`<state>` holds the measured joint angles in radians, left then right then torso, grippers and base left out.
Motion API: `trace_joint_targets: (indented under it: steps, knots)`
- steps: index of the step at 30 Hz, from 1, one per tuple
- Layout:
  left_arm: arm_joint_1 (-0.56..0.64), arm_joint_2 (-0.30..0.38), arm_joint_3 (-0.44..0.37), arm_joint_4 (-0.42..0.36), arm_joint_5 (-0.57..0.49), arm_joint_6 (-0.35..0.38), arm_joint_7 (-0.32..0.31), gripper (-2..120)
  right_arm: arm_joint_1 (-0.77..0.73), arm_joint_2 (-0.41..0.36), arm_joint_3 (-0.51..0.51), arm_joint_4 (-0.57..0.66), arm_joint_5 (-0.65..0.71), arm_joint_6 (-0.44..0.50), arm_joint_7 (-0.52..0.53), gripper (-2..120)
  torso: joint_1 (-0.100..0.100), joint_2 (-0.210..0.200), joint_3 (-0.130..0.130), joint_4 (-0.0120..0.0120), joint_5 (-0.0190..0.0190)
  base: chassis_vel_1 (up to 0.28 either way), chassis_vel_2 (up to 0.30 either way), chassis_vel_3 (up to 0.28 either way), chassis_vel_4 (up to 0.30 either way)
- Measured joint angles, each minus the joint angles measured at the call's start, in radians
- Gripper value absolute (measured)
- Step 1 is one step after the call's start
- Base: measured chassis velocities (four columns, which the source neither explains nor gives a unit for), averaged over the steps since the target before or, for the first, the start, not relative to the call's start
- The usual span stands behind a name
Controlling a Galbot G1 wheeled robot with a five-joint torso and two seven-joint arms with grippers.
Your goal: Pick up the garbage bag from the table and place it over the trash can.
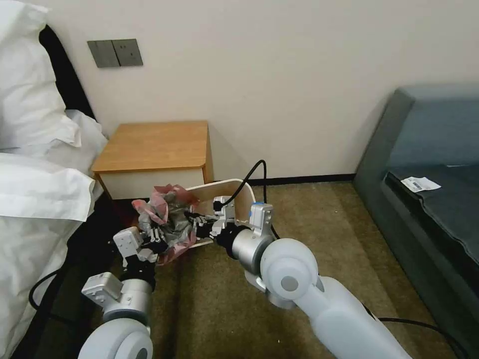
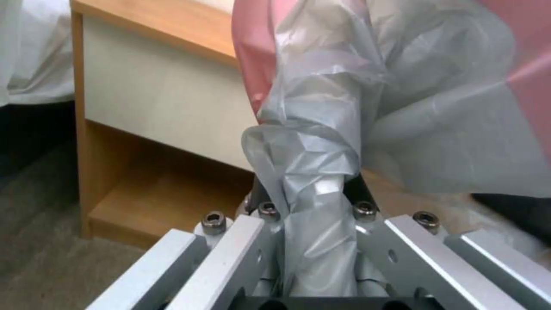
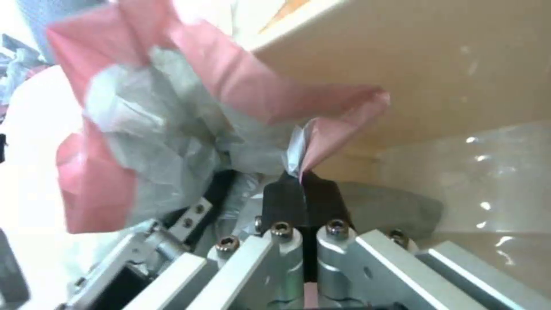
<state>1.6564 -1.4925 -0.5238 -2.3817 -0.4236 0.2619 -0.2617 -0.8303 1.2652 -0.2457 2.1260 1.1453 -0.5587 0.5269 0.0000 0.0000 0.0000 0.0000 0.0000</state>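
Both arms fill the foreground of the head view, reaching down and forward over the carpet (image 1: 299, 224) toward the corner by the wall. Beyond them stands the table (image 1: 154, 147), its wooden top bare, with white bed linen (image 1: 40, 189) to its left. Just in front of the table, low on the floor, sits the trash can (image 1: 234, 192), its cream rim tipped up toward the camera.

And the garbage bag (image 1: 169, 219) is off the table! It hangs bunched between the two grippers, right at the near-left edge of the can, a crumpled grey wad with the pinkish-red rim flaring out above and below.

Left gripper (image 2: 318, 189): clamped tight on a twisted rope of grey film that runs back between its jaws. Right gripper (image 3: 303, 189): pads pinched together on a small pink corner of the rim.

As for direction, the bundle stretches roughly side to side between the two grips; which way the mouth faces I cannot tell, it looks collapsed.

The risk, as I judge it: that right pinch holds only a sliver, so spreading the arms could pull it free. The left holds body film, not rim, so the mouth may stay shut. Thin plastic could also snag on the can's edge and tear.
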Motion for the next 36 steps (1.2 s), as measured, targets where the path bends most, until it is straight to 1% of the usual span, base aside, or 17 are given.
trace_joint_targets:
  steps: [4,8,11,16,19,24,28,36]
  knots:
    - [-0.003,-0.001,-0.003,0.010,0.000,0.002,-0.004,7,-0.008,-0.001,-0.002,0.013,-0.020,0.010,-0.008,0,0.000,0.000,0.000,0.0000,0.0000,0.000,0.000,0.000,0.000]
    - [-0.005,-0.001,-0.011,0.029,-0.003,0.007,-0.013,7,-0.030,-0.013,0.003,0.053,-0.052,0.023,-0.023,0,0.000,0.000,0.000,0.0000,0.0001,0.000,0.000,0.000,0.000]
    - [-0.008,-0.004,-0.015,0.042,-0.004,0.008,-0.018,7,-0.051,-0.032,0.020,0.094,-0.070,0.032,-0.033,0,0.000,0.000,0.000,0.0000,0.0000,0.000,0.000,0.000,0.000]
    - [-0.009,-0.010,-0.014,0.047,-0.004,0.009,-0.019,7,-0.070,-0.051,0.047,0.125,-0.085,0.042,-0.046,0,0.000,0.000,0.000,0.0000,0.0001,0.000,0.000,0.000,0.000]
    - [-0.009,-0.017,-0.013,0.047,-0.004,0.009,-0.020,7,-0.088,-0.068,0.073,0.146,-0.116,0.058,-0.063,0,0.000,0.000,0.000,-0.0001,0.0001,0.000,0.000,0.000,0.000]
    - [-0.008,-0.017,-0.014,0.049,-0.004,0.009,-0.020,7,-0.099,-0.080,0.095,0.157,-0.141,0.065,-0.080,0,0.000,0.000,0.000,0.0000,0.0001,0.000,0.000,0.000,0.000]
    - [-0.002,-0.016,-0.016,0.046,-0.004,0.007,-0.019,7,-0.122,-0.094,0.139,0.158,-0.176,0.077,-0.106,0,0.000,0.000,0.000,0.0000,0.0001,0.000,0.000,0.000,0.000]
    - [0.004,-0.013,-0.021,0.037,-0.004,0.006,-0.019,7,-0.150,-0.112,0.212,0.153,-0.213,0.088,-0.124,0,0.000,0.000,0.000,0.0000,0.0001,0.000,0.000,0.000,0.000]
